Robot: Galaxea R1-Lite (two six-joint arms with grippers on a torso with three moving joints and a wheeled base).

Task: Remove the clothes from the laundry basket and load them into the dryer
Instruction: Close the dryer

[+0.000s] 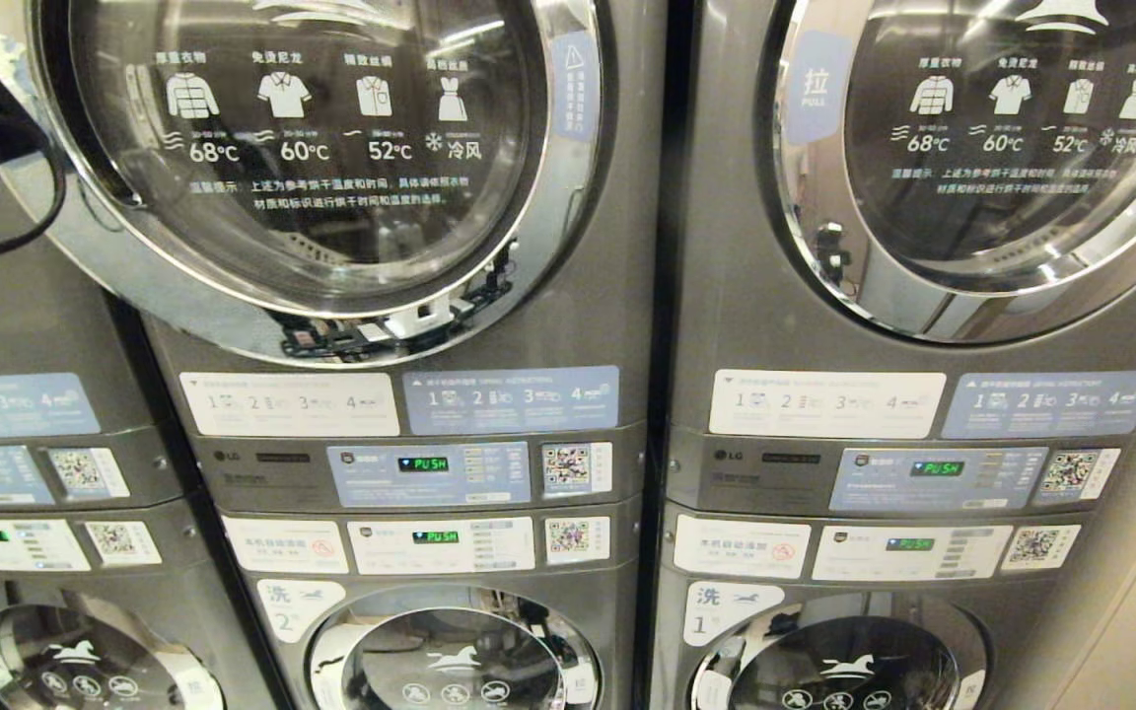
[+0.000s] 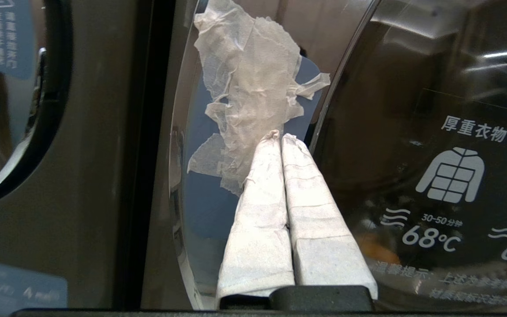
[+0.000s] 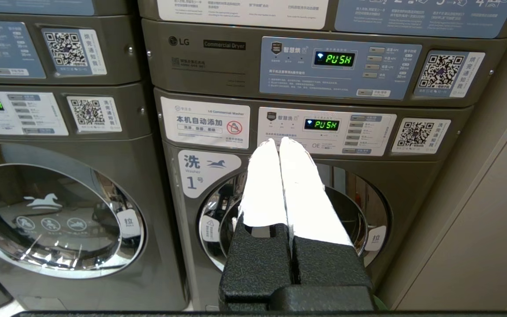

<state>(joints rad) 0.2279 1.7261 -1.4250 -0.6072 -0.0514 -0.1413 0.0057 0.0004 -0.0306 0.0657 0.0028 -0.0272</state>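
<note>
Dryer [image 1: 321, 148] door partly open; L gripper [image 2: 280, 137] pinched together at door's edge; R gripper [image 3: 278, 141] pinched together, parked.

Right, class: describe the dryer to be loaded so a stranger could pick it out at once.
Dark grey towers stand side by side, each a dryer above a washer. The dryer is the middle tower's upper machine, with a large chrome-ringed door. Unlike its right-hand neighbour, over washer 1, it sits over the washer labelled 2.
</note>
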